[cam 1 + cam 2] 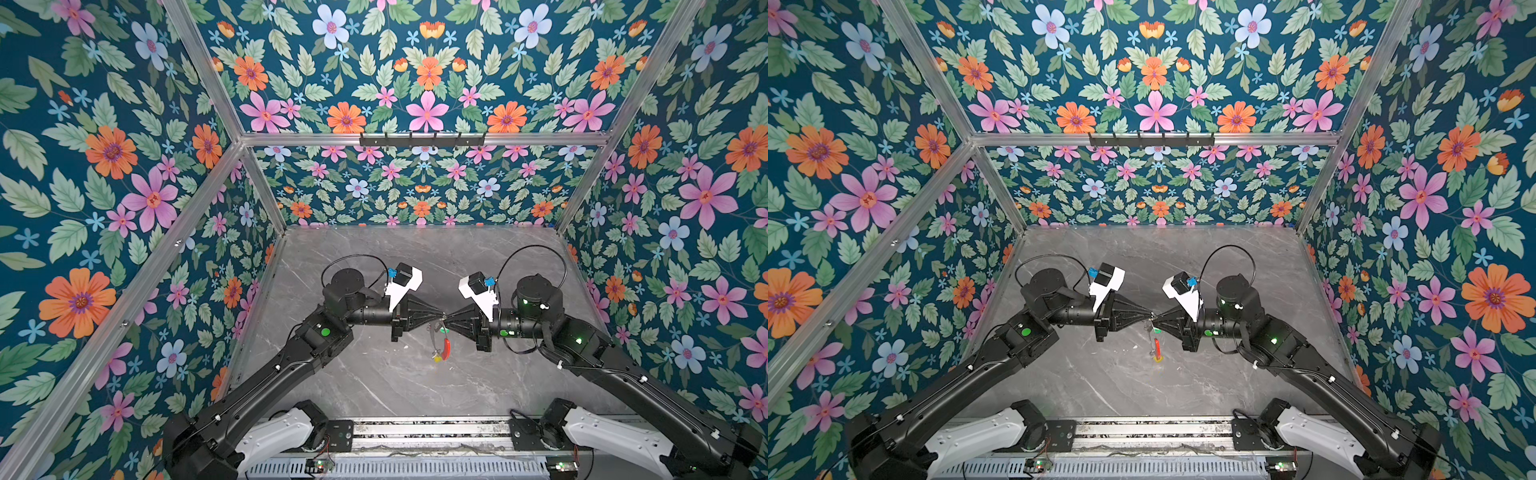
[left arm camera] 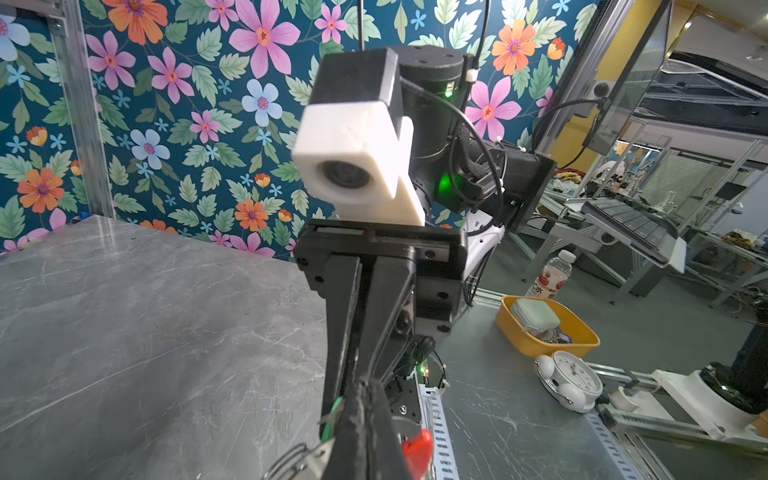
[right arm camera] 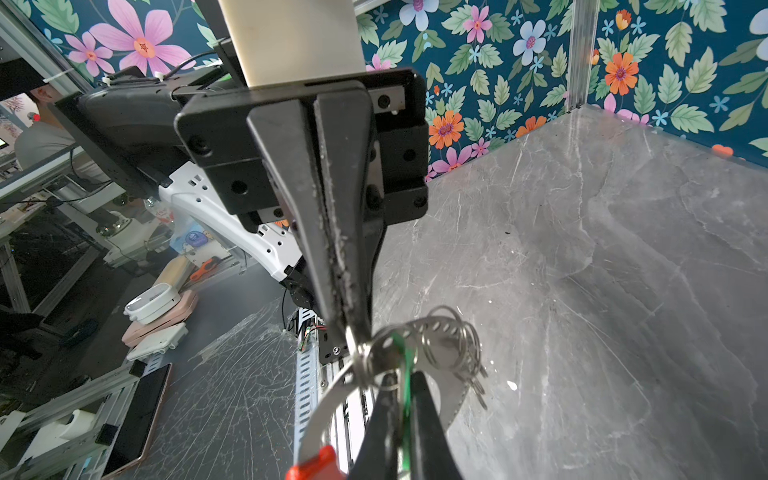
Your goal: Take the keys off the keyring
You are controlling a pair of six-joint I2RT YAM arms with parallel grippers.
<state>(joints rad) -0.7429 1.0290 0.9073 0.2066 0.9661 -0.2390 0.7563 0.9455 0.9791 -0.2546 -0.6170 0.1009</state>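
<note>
1. Keyring (image 1: 446, 348) hanging above bench (image 1: 374, 386), clamped in closed left pincer (image 1: 439, 319).
2. Green key (image 3: 405, 390) nipped in closed right pincer (image 1: 447, 317).
3. Yellow key (image 1: 437, 356) dangling lowest.
4. Bottle (image 2: 550, 274) beyond bench, label reading "C水".

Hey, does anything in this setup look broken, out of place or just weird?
One thing: in the right wrist view, the dark grey bench surface beside the perforated rail carries a spiderweb of fine white cracks, like shattered glass or crazed film.

Green key (image 3: 406, 399) mostly hidden inside right pincer (image 3: 404, 376); keyring (image 3: 322, 409) cut by edge.
</note>
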